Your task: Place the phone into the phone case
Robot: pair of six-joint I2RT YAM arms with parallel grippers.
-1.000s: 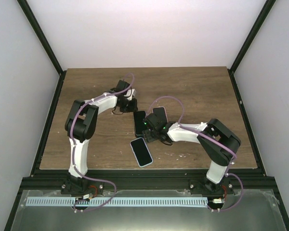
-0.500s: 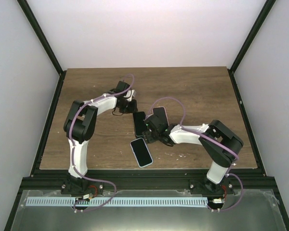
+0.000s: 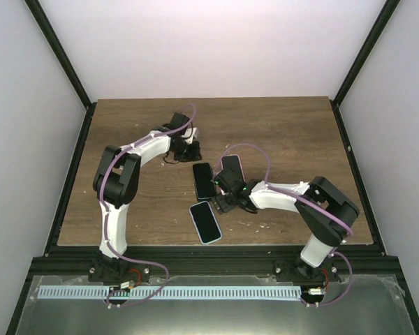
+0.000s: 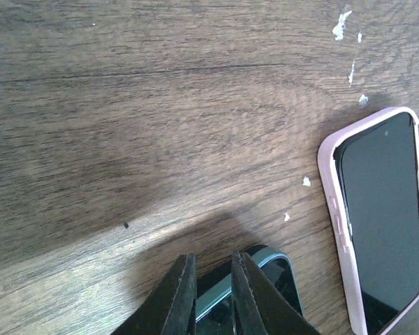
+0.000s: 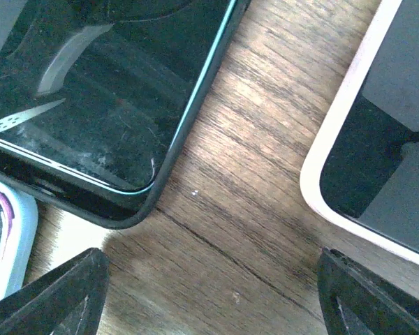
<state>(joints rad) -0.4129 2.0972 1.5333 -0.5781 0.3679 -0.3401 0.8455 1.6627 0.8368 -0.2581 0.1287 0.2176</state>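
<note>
the dark phone (image 3: 203, 181) lies flat, screen up, long axis near-to-far. left gripper (image 4: 213, 264) at its far end, nearly closed, empty; right gripper (image 5: 213, 283) spread wide beside it.

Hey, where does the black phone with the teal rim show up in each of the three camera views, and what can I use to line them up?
Top external: the black teal-rimmed phone lies near the middle of the picture.
Left wrist: bottom centre, cut off by the lower edge.
Right wrist: upper left, filling that corner.
Shared landmark: the pink-cased phone, to its right in all three views.
</note>
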